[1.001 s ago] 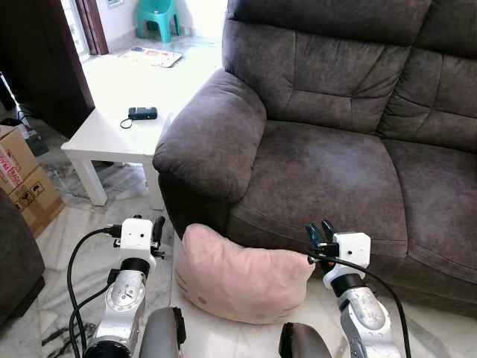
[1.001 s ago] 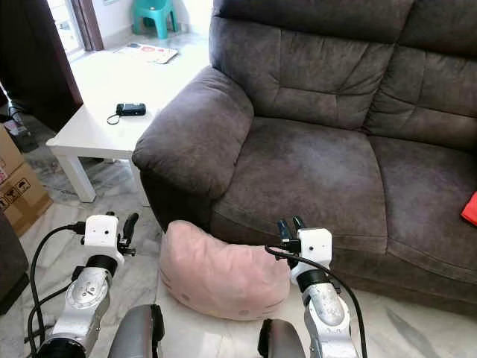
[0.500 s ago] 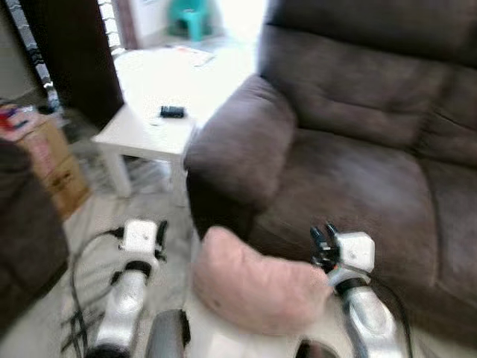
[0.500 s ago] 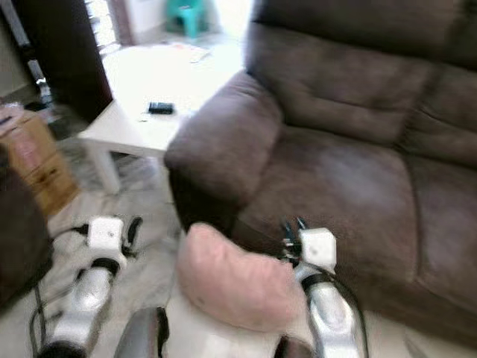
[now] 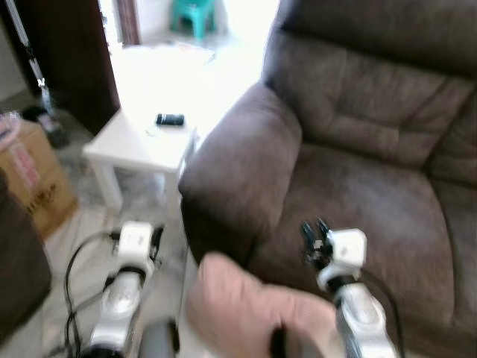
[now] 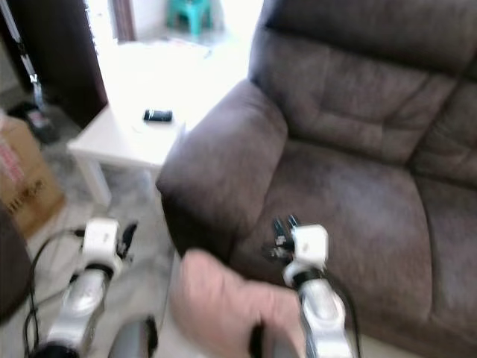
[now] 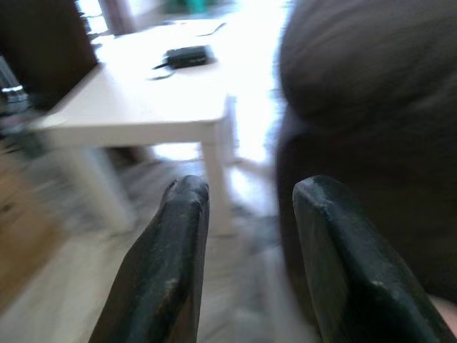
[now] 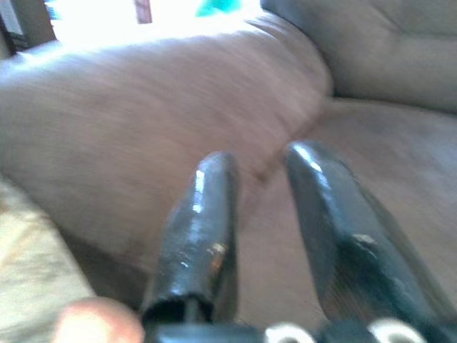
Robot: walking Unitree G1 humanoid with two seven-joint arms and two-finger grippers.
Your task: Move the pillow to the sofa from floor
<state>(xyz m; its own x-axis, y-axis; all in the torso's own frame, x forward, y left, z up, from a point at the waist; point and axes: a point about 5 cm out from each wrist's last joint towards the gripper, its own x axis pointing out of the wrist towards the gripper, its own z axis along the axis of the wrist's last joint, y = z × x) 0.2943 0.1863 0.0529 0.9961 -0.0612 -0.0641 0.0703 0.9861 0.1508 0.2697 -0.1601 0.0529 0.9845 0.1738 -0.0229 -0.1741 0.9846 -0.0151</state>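
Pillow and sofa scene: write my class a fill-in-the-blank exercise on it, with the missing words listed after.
1. The pillow between the robot's arms is ____ in colour.
2. The small black device lies on the ____ side table.
3. The sofa is dark ____.
4. Beside the table stands a cardboard ____.

Missing words: pink; white; brown; box

A living room in a home: a big dark brown upholstered sofa (image 5: 358,149) stands on a pale marble-patterned floor (image 5: 141,198), with a low white desk (image 5: 141,142) beside its armrest, a cardboard box (image 5: 26,175) to the left, and a small teal chair (image 5: 192,13) in the bright background.
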